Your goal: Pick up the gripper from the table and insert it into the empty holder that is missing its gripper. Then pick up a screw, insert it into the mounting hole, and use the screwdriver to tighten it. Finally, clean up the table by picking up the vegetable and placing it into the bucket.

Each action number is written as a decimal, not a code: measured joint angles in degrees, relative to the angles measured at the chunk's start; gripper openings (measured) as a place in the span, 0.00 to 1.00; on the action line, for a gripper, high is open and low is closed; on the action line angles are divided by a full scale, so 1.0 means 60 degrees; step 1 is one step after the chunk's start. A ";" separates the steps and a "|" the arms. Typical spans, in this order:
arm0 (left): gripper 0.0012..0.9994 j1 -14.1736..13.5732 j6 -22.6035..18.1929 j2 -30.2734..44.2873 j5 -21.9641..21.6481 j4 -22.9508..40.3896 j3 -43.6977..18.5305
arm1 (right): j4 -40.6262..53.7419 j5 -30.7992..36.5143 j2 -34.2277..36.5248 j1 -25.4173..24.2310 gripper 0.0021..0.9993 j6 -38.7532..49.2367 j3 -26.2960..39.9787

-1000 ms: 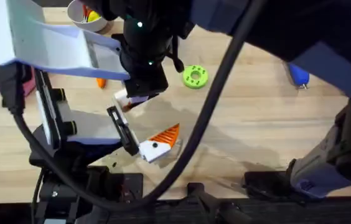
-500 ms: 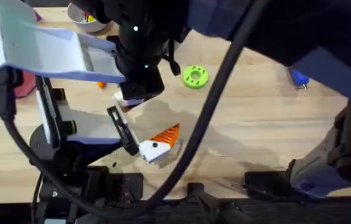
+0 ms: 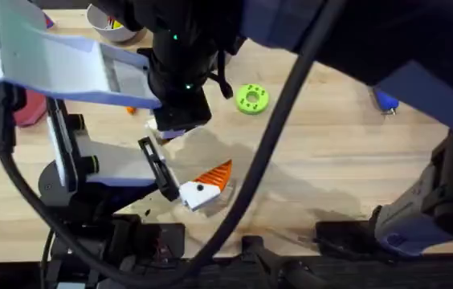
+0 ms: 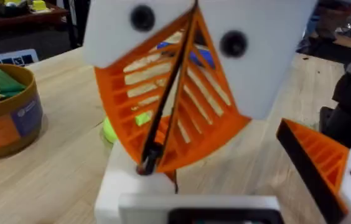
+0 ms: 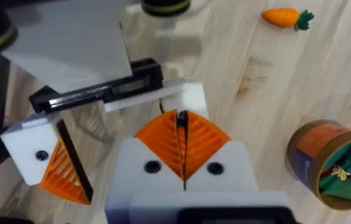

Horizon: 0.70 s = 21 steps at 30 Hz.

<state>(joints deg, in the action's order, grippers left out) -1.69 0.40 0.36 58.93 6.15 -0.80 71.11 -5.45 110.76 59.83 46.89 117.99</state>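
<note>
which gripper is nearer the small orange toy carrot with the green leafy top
Right. The right gripper hangs just beside the toy carrot, toward the table's middle. The left gripper sits farther back, toward the arm bases.

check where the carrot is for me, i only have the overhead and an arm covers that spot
Observer: The right wrist view has it. The carrot lies on its side on the bare table, apart from the bucket.
Operator: anything in the bucket
Observer: Yes, green leafy pieces sit inside it. Both wrist views show them.
Operator: right fingers open or shut
Observer: Shut. The right gripper has its fingers pressed together, orange faces touching.
</note>
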 joint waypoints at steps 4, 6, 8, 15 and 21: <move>1.00 0.0000 0.0003 0.0000 0.0001 0.0004 0.0000 | 0.0014 -0.0004 0.0000 0.0000 0.00 -0.0029 0.0000; 1.00 0.0000 0.0002 0.0000 0.0001 0.0004 0.0000 | 0.0032 -0.0007 0.0000 0.0000 0.00 -0.0035 0.0000; 1.00 0.0000 0.0003 0.0000 0.0001 0.0004 0.0000 | 0.0040 -0.0029 0.0000 0.0000 0.00 -0.0077 0.0000; 1.00 0.0000 0.0085 0.0015 0.0005 0.0015 0.0000 | 0.0006 -0.0033 0.0220 0.0000 0.00 -0.0149 0.0000; 1.00 0.0000 0.0124 0.0011 0.0008 0.0011 0.0000 | 0.0003 -0.0036 0.0229 0.0000 0.00 -0.0211 0.0007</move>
<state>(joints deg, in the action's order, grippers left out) -1.69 1.15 0.43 58.98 6.22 -0.80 71.13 -5.67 112.14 59.83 45.63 118.04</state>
